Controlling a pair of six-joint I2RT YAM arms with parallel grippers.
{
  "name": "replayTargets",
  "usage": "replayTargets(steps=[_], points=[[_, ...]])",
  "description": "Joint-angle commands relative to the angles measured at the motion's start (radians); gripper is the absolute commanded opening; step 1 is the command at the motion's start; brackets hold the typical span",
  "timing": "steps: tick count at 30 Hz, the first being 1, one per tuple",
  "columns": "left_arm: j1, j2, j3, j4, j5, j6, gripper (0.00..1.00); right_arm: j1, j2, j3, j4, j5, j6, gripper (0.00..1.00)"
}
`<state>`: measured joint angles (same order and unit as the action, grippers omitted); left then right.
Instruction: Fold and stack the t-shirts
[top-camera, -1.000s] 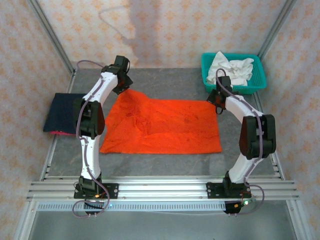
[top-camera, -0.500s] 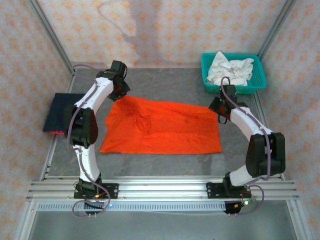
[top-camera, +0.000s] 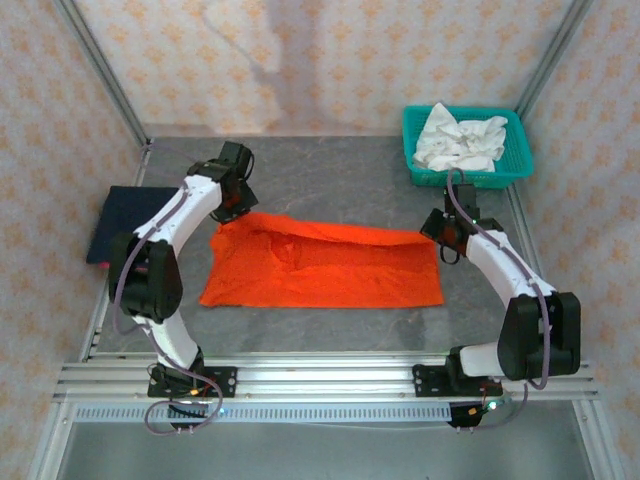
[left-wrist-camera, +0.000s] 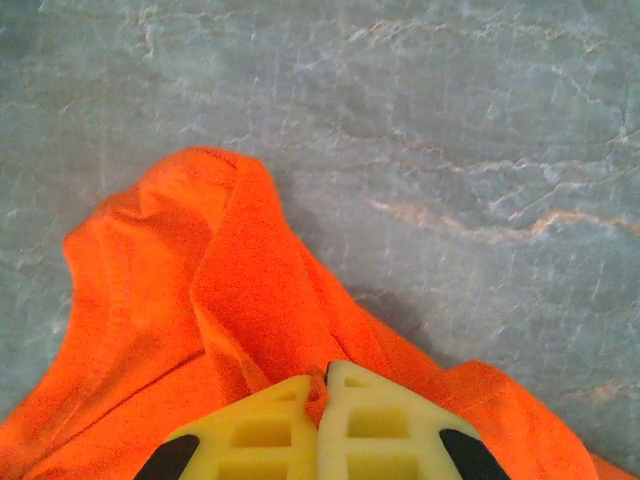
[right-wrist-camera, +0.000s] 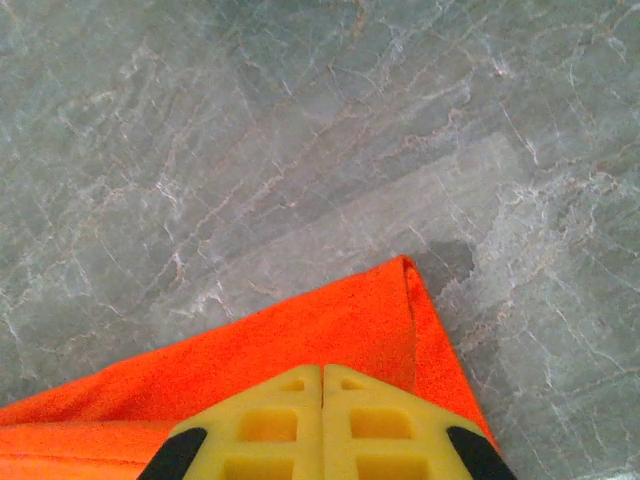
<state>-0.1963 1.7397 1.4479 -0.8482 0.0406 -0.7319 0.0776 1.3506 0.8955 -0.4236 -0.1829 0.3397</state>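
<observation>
1. The top camera looked down from behind my bases (top-camera: 185, 380) across the whole table (top-camera: 340, 170).
2. Both wrist cameras pointed down, very close, past my fingers (left-wrist-camera: 385, 425).
3. All three shared the orange shirt (top-camera: 330, 270) along its far edge.

Spread shirt (top-camera: 320, 275) on table (top-camera: 340, 170), centre, its far edge held up by both grippers. Folded shirt (top-camera: 120, 222) left of spread shirt, apart from it, at table edge. Basket (top-camera: 522, 160) behind and right of spread shirt, near far corner. Crumpled cloth (top-camera: 460, 140) in basket. Left gripper (top-camera: 224, 218) at spread shirt's far-left corner, right gripper (top-camera: 442, 238) at its far-right corner.
</observation>
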Motion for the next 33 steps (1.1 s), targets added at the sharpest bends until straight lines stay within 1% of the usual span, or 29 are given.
replayTargets(steps=[1, 6, 14, 20, 24, 33], points=[[-0.022, -0.068, -0.063, -0.036, -0.042, -0.015, 0.0, 0.003, -0.035, -0.026, -0.038, 0.023, 0.004, 0.0], [-0.04, -0.134, -0.157, -0.049, -0.058, -0.035, 0.0, 0.003, -0.038, -0.036, -0.047, 0.017, 0.005, 0.0], [-0.043, -0.229, -0.244, -0.078, -0.074, -0.079, 0.0, 0.002, -0.023, -0.03, -0.069, 0.044, 0.012, 0.0], [-0.042, -0.289, -0.295, -0.106, -0.059, -0.108, 0.0, 0.002, -0.022, -0.023, -0.094, 0.061, 0.012, 0.0], [-0.041, -0.311, -0.31, -0.139, -0.08, -0.103, 0.0, 0.002, -0.038, -0.027, -0.113, 0.059, 0.011, 0.0], [-0.042, -0.337, -0.344, -0.155, -0.07, -0.106, 0.0, 0.002, -0.071, -0.054, -0.136, 0.052, 0.024, 0.0]])
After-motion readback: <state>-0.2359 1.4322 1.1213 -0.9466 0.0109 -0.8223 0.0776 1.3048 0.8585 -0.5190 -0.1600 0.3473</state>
